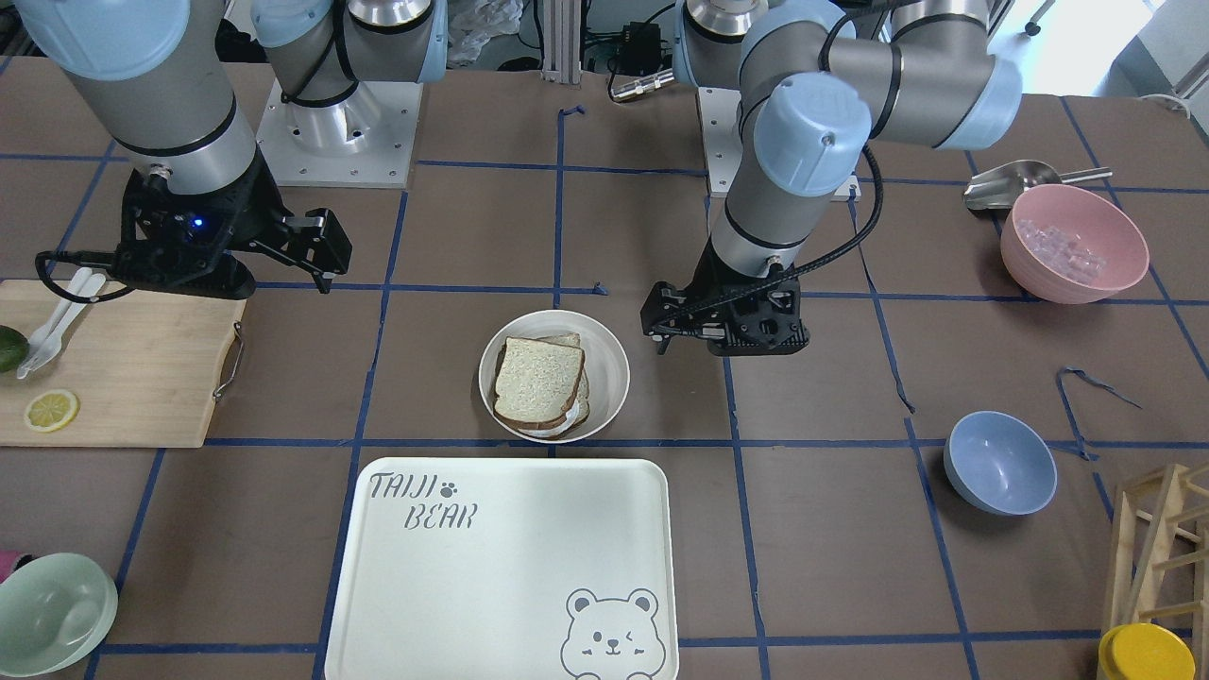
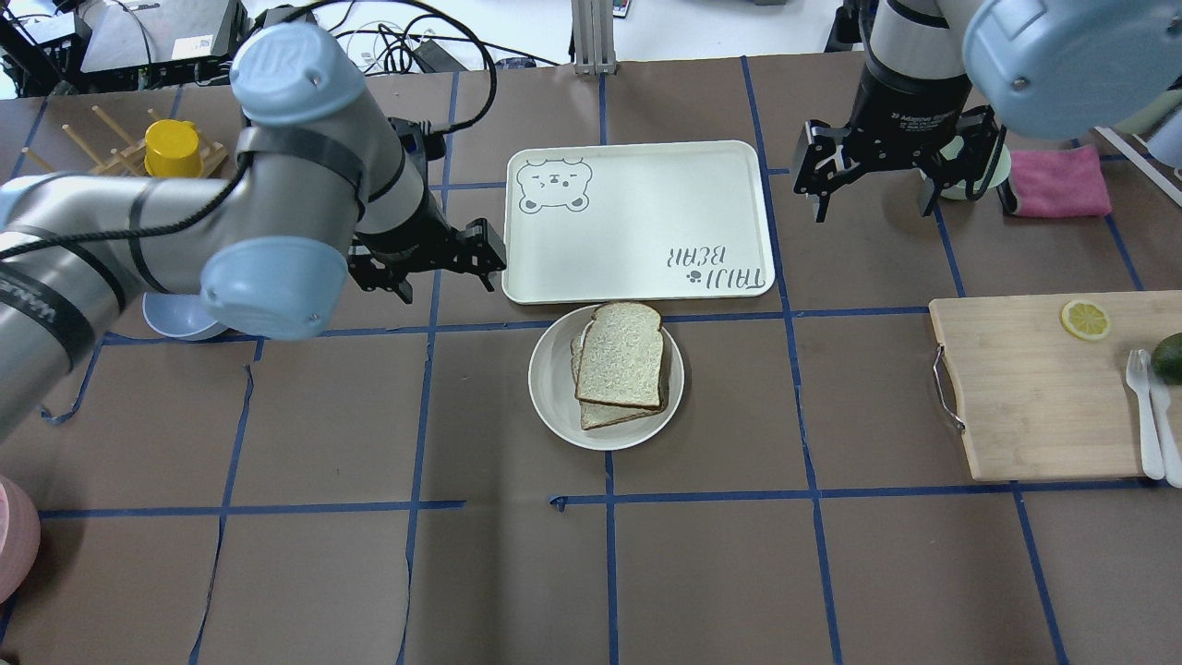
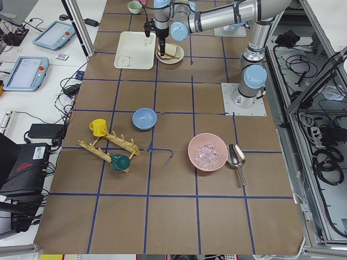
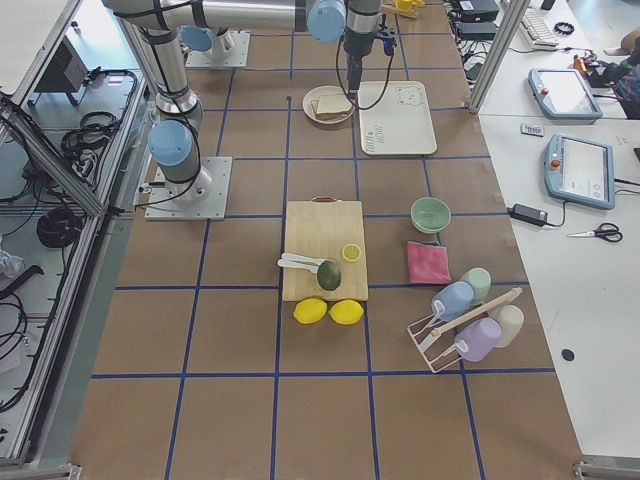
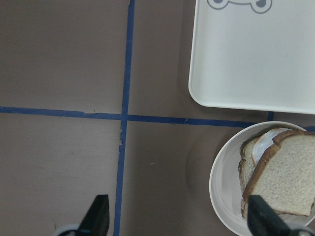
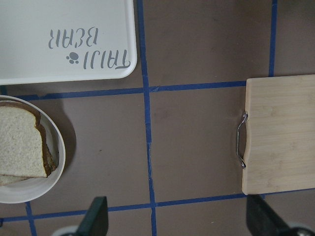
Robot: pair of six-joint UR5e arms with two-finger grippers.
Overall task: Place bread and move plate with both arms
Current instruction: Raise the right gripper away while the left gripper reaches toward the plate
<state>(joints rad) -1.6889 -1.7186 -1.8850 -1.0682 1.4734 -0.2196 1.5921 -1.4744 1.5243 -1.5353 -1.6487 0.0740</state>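
The bread point(image 2: 628, 356), a speckled slice with a dark crust, lies on top of a smaller slice in the round cream plate point(image 2: 554, 406) at the table's middle, with something white between them. It also shows in the front view point(image 1: 538, 378), on the plate point(image 1: 609, 373). My left gripper point(image 2: 443, 277) is open and empty, above the table to the plate's left; its wrist view shows the plate point(image 5: 224, 182) and bread point(image 5: 285, 179) at lower right. My right gripper point(image 2: 873, 205) is open and empty, far right of the plate and beyond the tray's corner.
The bear-printed tray point(image 2: 637, 222) lies just beyond the plate. A wooden cutting board point(image 2: 1034, 388) with a lemon slice, fork and avocado is on the right. A blue bowl point(image 1: 999, 463), a pink bowl point(image 1: 1074, 244), a green bowl point(image 1: 52, 614) and a pink cloth point(image 2: 1057, 180) stand around.
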